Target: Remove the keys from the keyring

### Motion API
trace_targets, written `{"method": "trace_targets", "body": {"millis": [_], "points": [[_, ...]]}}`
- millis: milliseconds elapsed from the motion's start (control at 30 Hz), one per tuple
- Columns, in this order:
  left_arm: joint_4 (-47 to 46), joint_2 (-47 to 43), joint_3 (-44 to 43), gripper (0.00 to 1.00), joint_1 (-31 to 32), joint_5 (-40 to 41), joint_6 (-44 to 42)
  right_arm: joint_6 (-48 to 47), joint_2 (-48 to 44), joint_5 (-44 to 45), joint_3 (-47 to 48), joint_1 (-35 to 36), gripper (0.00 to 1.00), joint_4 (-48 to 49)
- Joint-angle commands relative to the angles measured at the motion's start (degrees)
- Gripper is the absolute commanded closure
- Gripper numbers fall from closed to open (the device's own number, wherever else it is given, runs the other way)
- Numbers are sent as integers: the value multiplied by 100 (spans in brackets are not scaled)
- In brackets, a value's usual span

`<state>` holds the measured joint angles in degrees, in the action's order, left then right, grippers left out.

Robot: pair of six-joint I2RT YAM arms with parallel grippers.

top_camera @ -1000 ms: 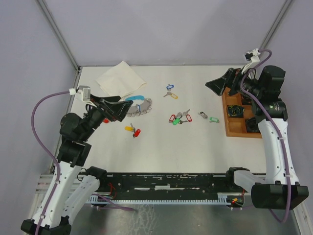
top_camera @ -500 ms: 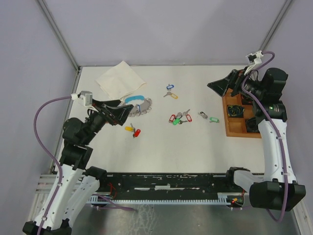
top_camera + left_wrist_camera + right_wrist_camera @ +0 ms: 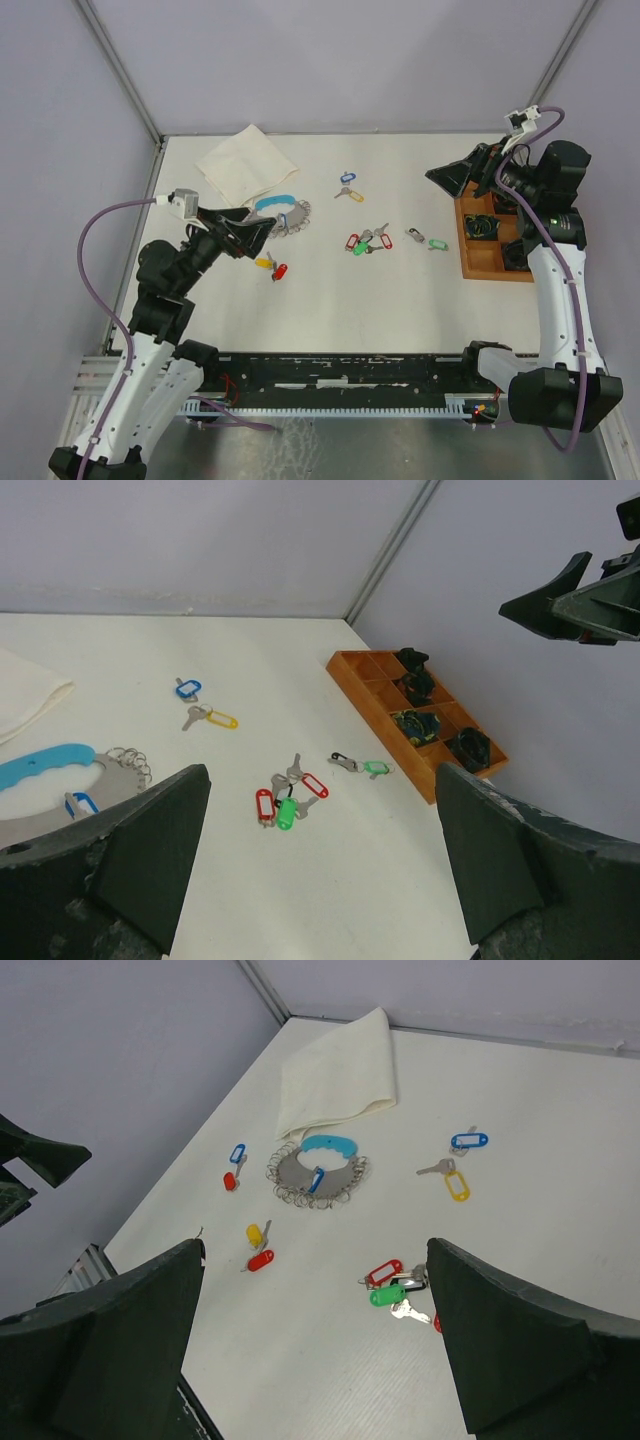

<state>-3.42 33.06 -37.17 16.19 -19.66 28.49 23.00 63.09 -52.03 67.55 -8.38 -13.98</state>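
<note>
- One keyring (image 3: 300, 1172), a large loop of small silvery rings joined to a curved light-blue band, lies flat on the white table (image 3: 330, 320). It is just in front of one folded cream cloth (image 3: 340, 1070), and one blue-tagged key (image 3: 316, 1180) rests on it.
- Loose small silver keys (image 3: 392, 1282) with plastic tags lie in five groups:
  - blue and red just beside the ring (image 3: 234, 1166)
  - yellow and red nearer the arms (image 3: 258, 1246)
  - blue and yellow farther out (image 3: 460, 1163)
  - a red-green-red cluster mid-table
  - one green toward the right (image 3: 374, 768)
- One orange wooden tray (image 3: 490, 274) with compartments holds dark items at the table's right side.
- The left gripper (image 3: 257, 236) hovers near the ring, jaws spread wide, empty.
- The right gripper (image 3: 445, 180) hangs by the tray's far end, jaws spread wide, empty.
</note>
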Motion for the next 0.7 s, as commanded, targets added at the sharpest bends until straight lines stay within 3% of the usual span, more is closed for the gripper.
{"method": "trace_targets", "body": {"millis": [0,667], "points": [[-294,-121,96,0,-28,-91,-286,83,-62,-141,-70,-30,0,402],[-241,-222,154,0,-181,-183,-336,31,-128,9,-140,-28,0,352]]}}
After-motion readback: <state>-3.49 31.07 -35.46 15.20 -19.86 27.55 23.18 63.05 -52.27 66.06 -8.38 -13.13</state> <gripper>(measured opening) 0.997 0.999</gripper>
